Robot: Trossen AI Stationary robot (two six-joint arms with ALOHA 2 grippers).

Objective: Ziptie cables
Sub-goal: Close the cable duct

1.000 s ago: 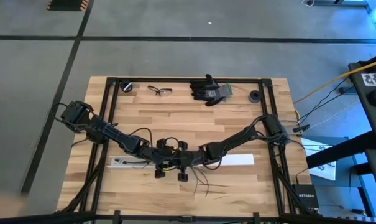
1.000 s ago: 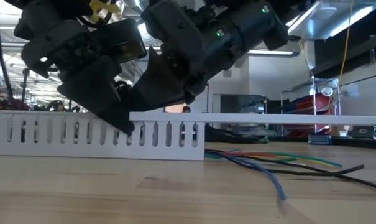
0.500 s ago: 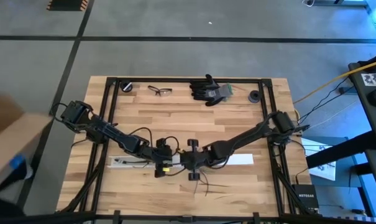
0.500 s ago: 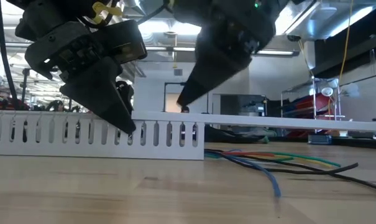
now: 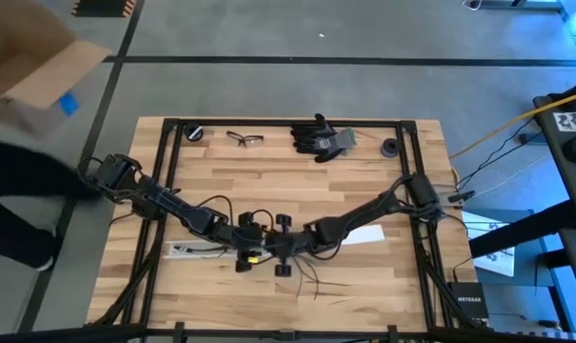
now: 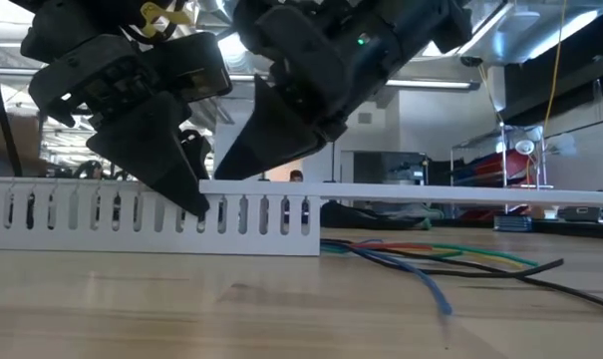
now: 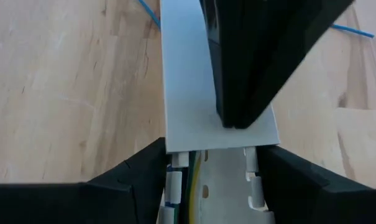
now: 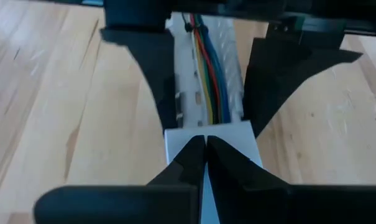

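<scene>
— What's it doing down there at the front of the table?

— Both arms meet over the white slotted cable duct (image 6: 151, 214). The right gripper (image 8: 204, 163) has its fingers pinched together on the end of the flat white cover strip (image 7: 194, 81), and the left gripper (image 7: 206, 162) stands spread wide, one finger either side of the duct.

— And the cables?

— The cables (image 8: 207, 68) lie inside the duct channel, coloured strands side by side, and spill out of its end across the wood (image 6: 451, 261).

— So how should it go on?

— I'd say keep the strip square over the channel and low, so no wire gets nipped under its edge. The left fingers should steady the duct walls, not squeeze them.

— Anything in the way?

— Each gripper crowds the other; little room between them. Farther back, well apart, lie black gloves (image 5: 321, 136) and safety glasses (image 5: 244, 139). A person (image 5: 11, 205) carrying a cardboard box (image 5: 35, 52) passes beside the table's left.
</scene>
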